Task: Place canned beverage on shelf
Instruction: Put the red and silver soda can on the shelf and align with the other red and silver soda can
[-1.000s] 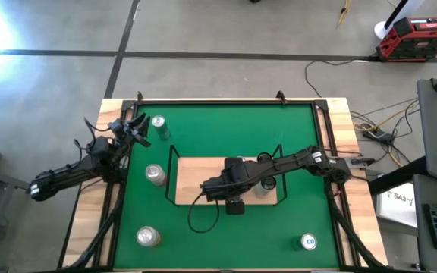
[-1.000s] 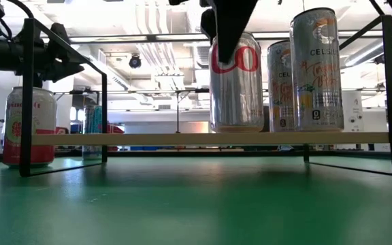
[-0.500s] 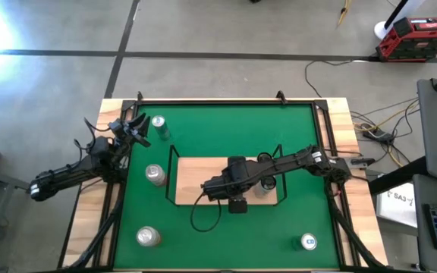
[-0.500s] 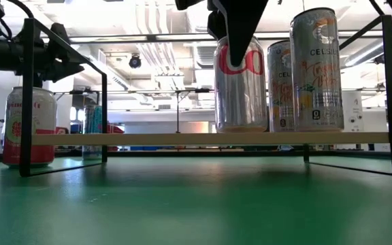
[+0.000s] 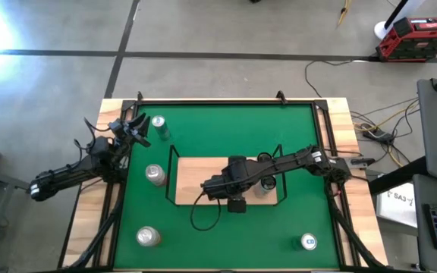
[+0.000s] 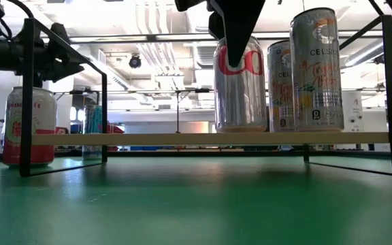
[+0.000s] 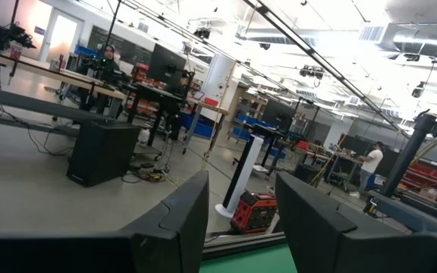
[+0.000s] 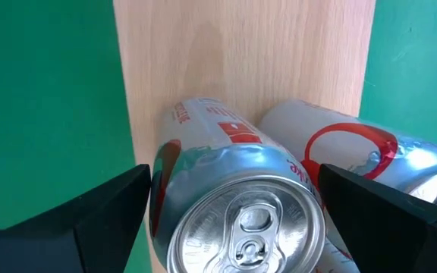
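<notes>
**Can stands on the shelf, right jaws spread around it**

The right gripper [image 8: 237,220] hangs over the wooden shelf [image 5: 192,182] with its fingers [image 8: 74,220] spread wide, one on each side of a silver and red soda can [image 8: 237,205]. In the right wrist view each fingertip reaches right up to the can wall, but the grip looks released rather than clamped. In the low view the same can [image 6: 240,85] stands upright with its base on the board, just left of two tall Celsius cans [image 6: 315,68] that also stand on the shelf.

The left gripper [image 5: 131,129] waits at the far left edge of the table with its fingers partly open, holding nothing.

Other cans stand on the green felt: one far left [image 5: 158,123], one just left of the shelf [image 5: 155,174], one near left [image 5: 147,236] and one near right [image 5: 308,242].

Handling judgement: a full can is fairly heavy and rigid, but its thin, smooth aluminium wall dents and slips easily. Best held across the middle of the body, jaws level, with moderate pressure. Being tall and narrow, it could tip if brushed, and the neighbour stands close.
</notes>
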